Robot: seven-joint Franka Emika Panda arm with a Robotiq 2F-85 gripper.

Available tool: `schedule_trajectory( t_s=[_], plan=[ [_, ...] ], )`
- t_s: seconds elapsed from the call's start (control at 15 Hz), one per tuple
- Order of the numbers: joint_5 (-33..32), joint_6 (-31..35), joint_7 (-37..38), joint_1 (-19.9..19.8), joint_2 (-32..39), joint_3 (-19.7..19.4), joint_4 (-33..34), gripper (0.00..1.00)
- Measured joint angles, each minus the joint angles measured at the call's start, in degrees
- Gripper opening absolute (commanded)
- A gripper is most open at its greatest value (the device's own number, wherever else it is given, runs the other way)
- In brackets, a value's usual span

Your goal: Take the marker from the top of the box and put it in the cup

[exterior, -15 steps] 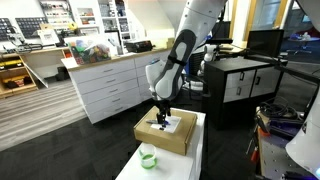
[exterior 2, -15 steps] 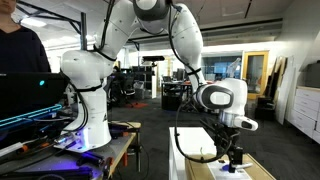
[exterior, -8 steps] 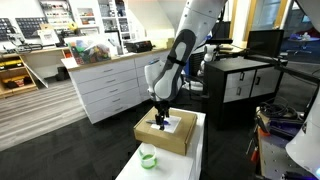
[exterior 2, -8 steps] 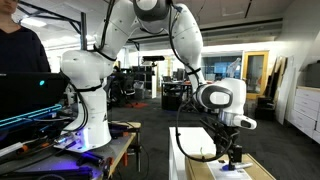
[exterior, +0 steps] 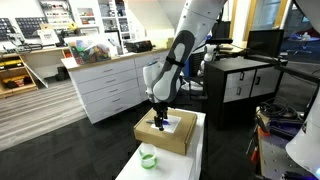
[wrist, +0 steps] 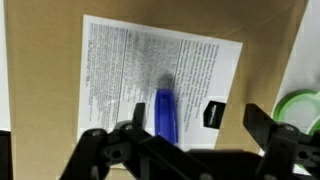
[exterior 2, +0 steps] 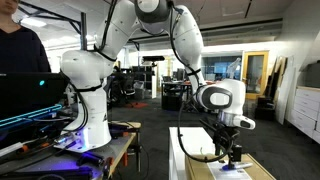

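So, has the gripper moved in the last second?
Barely: in both exterior views the gripper has stayed in nearly the same place over the box.

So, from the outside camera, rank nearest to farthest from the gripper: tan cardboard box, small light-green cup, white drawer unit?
1. Tan cardboard box, directly under the gripper.
2. Light-green cup, on the table beside the box.
3. White drawer unit, across the floor.

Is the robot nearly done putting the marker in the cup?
Not yet, nothing is done. The marker lies on the box, on its white label. The open gripper hangs over it, fingers either side. Left: grab it, lift it, drop it into the green cup.
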Motion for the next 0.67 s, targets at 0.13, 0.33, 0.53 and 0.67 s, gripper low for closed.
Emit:
schedule_trajectory(
  t_s=[0.13, 0.33, 0.53, 0.67],
  plan=[
    [0.0, 0.0, -0.4, -0.3, 0.2, 0.0, 0.0, 1.0],
    [0.0, 0.0, -0.9, -0.9, 0.4, 0.0, 0.0, 0.72],
    [0.0, 0.0, -1.2, -1.1, 0.5, 0.0, 0.1, 0.53],
    [0.0, 0.0, -1.4, -1.1, 0.5, 0.0, 0.2, 0.39]
  ],
)
